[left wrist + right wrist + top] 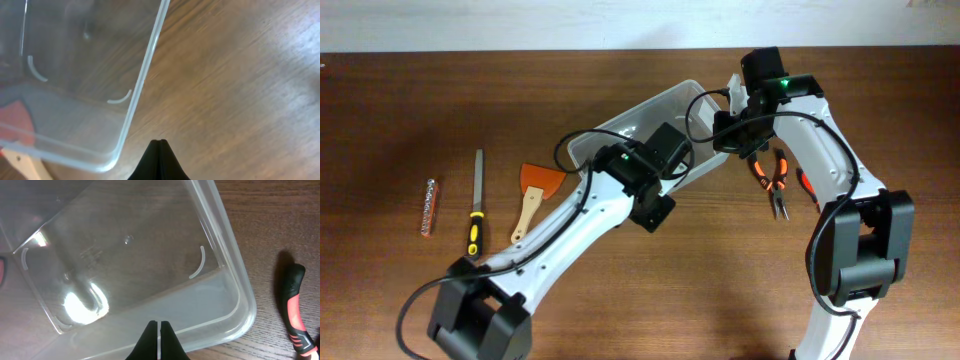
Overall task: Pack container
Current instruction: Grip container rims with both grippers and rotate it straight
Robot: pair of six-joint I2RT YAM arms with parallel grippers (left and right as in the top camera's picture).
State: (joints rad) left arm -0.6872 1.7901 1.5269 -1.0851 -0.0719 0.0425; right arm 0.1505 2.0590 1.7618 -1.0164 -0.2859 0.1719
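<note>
The container, a clear plastic bin with a rim, lies empty at the back middle of the table. In the left wrist view one of its rounded corners is just left of my left gripper, which is shut and empty over bare wood. In the right wrist view my right gripper is slightly open, with its tips over the container's near wall; a thin strip of the wall shows between the fingers. Overhead, the left gripper is at the bin's front side and the right gripper is at its right end.
Red-and-black pliers lie right of the bin, and one handle shows in the right wrist view. An orange scraper with a wooden handle, a file with a yellow-black handle and a small bit holder lie to the left.
</note>
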